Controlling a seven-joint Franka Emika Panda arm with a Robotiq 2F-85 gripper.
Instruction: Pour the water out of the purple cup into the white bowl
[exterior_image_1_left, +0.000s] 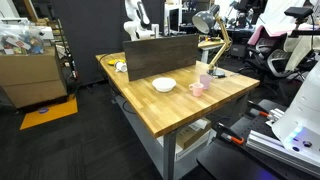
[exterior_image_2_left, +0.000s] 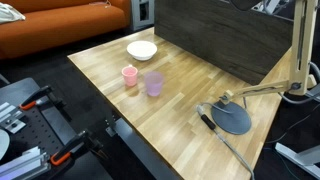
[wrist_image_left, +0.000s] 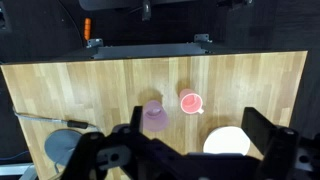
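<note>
End effector (wrist_image_left: 195, 145) overhead, purple cup (wrist_image_left: 155, 118) pale lilac, handleless, upright

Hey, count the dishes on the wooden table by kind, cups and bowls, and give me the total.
Cups: 2, the purple cup and the pink cup
Bowls: 1, the white bowl
Total: 3
</note>
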